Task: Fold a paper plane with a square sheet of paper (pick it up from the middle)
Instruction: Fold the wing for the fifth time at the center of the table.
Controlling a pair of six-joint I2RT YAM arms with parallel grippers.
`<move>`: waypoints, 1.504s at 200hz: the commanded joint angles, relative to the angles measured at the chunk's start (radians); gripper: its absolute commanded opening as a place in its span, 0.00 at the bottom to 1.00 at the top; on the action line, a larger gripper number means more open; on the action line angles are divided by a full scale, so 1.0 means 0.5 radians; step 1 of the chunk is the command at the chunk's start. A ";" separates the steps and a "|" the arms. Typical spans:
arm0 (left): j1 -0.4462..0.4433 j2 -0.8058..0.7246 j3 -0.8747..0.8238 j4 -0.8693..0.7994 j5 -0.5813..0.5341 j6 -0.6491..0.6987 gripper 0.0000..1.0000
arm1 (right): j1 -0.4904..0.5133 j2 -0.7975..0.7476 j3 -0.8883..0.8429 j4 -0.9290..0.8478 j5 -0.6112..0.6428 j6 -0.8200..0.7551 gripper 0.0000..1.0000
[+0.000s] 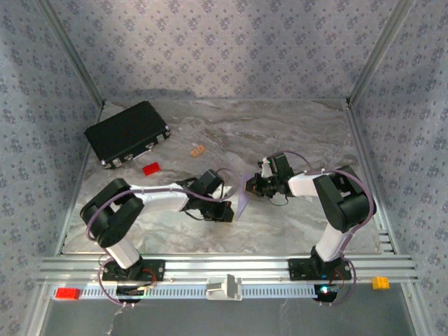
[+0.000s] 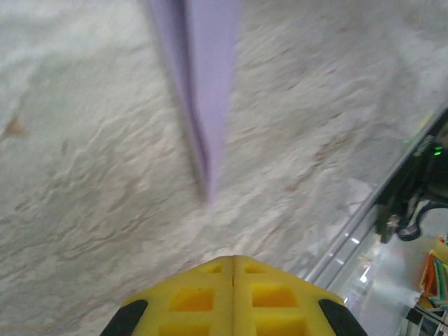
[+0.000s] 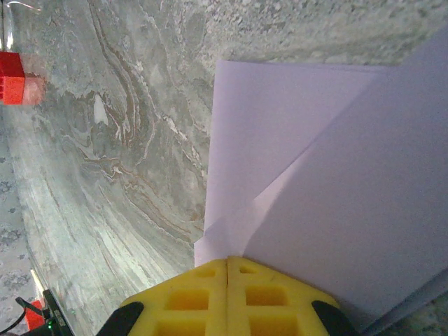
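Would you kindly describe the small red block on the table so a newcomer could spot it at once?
Find the black case at the far left corner of the table. Just in front of its near edge lies the small red block. It is bright red, whereas its neighbour further right, the tan block, is pale orange-brown.
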 commanded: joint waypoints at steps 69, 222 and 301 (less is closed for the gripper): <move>0.025 0.496 0.482 0.127 0.003 -0.010 0.01 | -0.021 0.077 -0.052 -0.169 0.185 0.011 0.05; 0.011 0.158 0.124 0.062 0.017 -0.009 0.01 | -0.032 0.064 -0.050 -0.180 0.185 0.004 0.05; 0.063 0.485 0.529 0.093 -0.017 -0.019 0.03 | -0.028 0.052 -0.069 -0.164 0.179 0.017 0.05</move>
